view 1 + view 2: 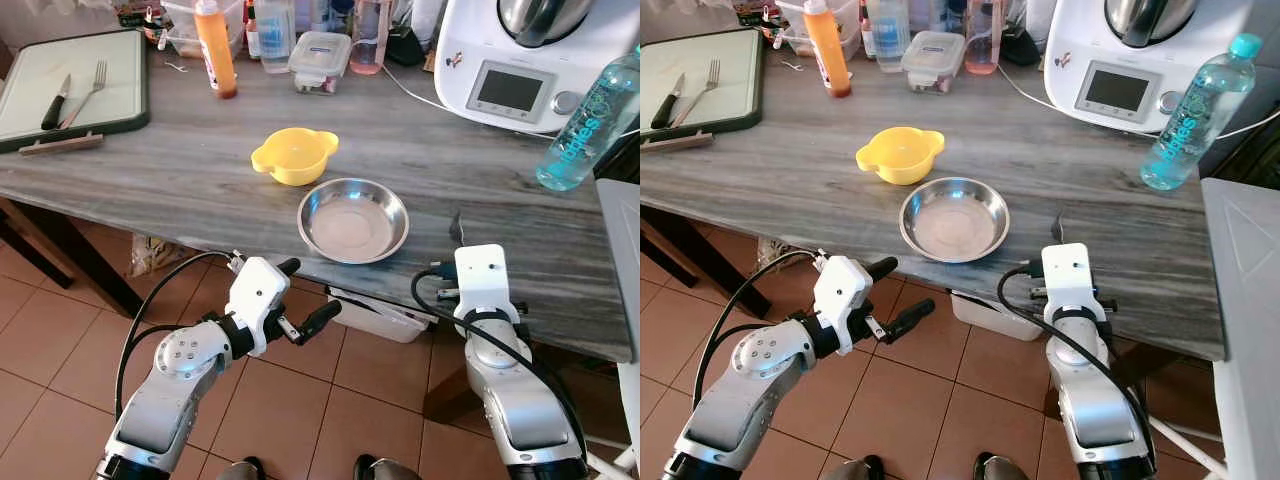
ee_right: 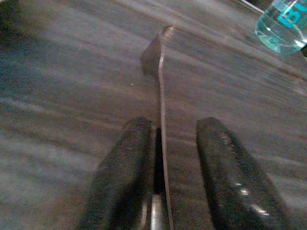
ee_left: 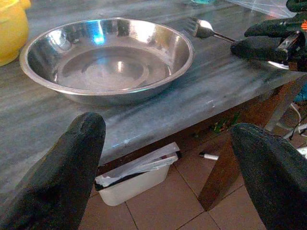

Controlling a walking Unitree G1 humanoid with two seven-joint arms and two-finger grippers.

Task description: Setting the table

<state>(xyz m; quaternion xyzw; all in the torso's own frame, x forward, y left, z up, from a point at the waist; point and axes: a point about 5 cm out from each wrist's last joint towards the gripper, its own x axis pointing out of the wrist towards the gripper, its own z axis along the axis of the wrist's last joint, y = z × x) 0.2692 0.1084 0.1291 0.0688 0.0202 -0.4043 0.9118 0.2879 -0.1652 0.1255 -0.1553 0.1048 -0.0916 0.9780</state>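
Observation:
A steel bowl stands near the front edge of the grey wooden table, with a yellow bowl just behind it. To the bowl's right a fork is tipped on its edge over the tabletop, tines pointing away from me. My right gripper straddles its handle. The fork rests against one finger, and a gap shows between it and the other finger. My left gripper hangs open and empty in front of the table edge, below the steel bowl.
At the back left a tray holds a second fork and a knife. Behind are an orange bottle, containers and a white kitchen machine. A water bottle stands far right. A white bin sits under the table.

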